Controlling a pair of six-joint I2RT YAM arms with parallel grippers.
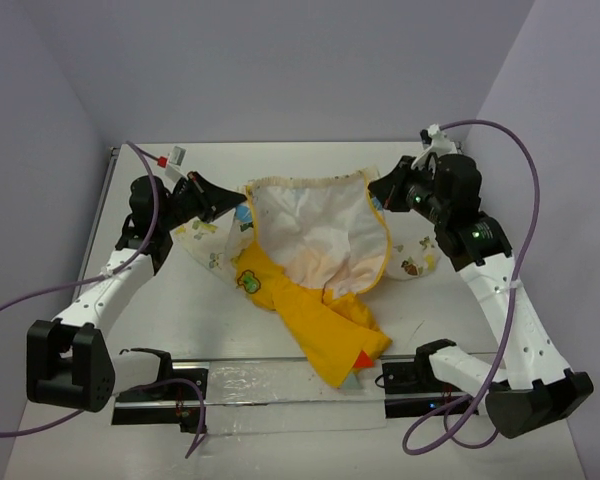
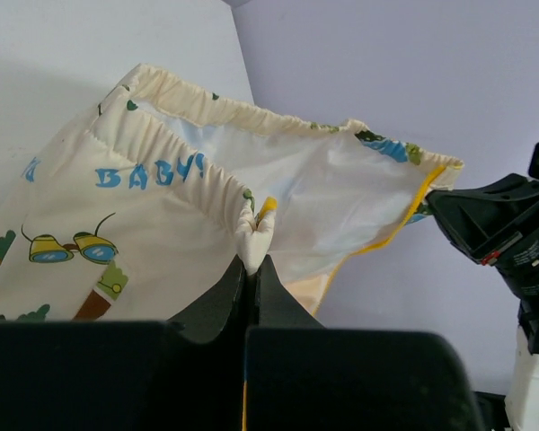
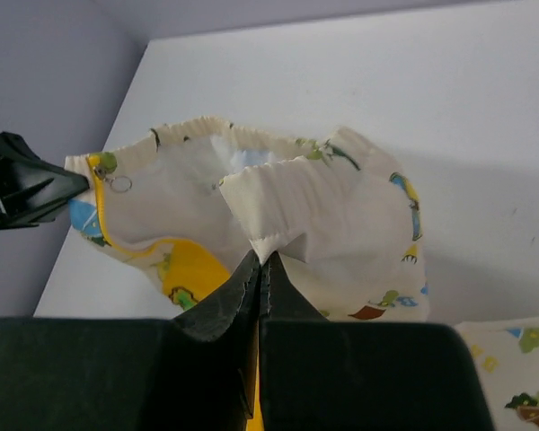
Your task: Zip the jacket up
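Right now I have both ends pinched: the left gripper (image 1: 232, 202) is clenched on one corner of the jacket's (image 1: 315, 250) cream hem and the right gripper (image 1: 382, 190) on the other. The hem is stretched between them, with the yellow part lying on the table (image 1: 180, 300).

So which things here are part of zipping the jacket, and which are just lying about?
Part of the job: jacket, its zipper pull, left tool and right tool, each shut on its gathered edge.
Just there: clear strip at the near edge, purple cables, table.
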